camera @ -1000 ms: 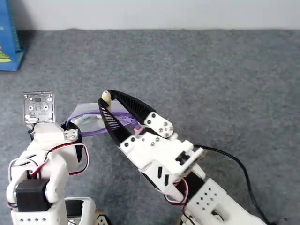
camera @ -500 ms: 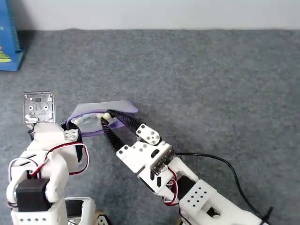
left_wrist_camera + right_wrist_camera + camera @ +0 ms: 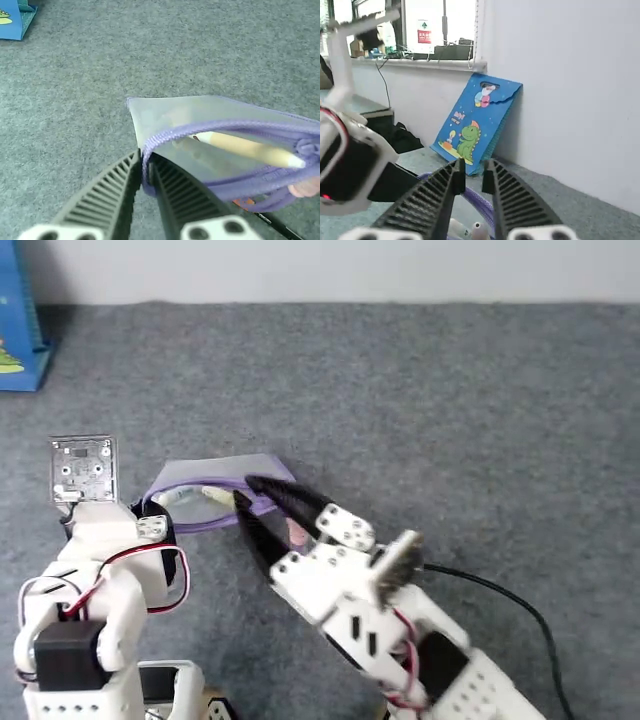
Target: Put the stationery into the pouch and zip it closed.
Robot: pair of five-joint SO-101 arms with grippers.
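Note:
A translucent purple pouch is held up over the grey carpet with its zip undone. My left gripper is shut on the zip edge at one end of the pouch and holds that end up. A cream pen lies inside the mouth, and in the high view the pen points at my right gripper. That gripper sits at the pouch's other end. In the right wrist view its fingers stand a narrow gap apart with nothing between them. A pink piece shows by the zip.
A blue gift bag with a cartoon dinosaur leans on the white wall at the far left, also seen as the bag past my right fingers. A black cable trails right of the right arm. Bare grey carpet stretches to the right.
A second ago my right gripper held the cream pen above the pouch. It came down and back, and the pen now lies inside the pouch mouth. The left arm kept still.

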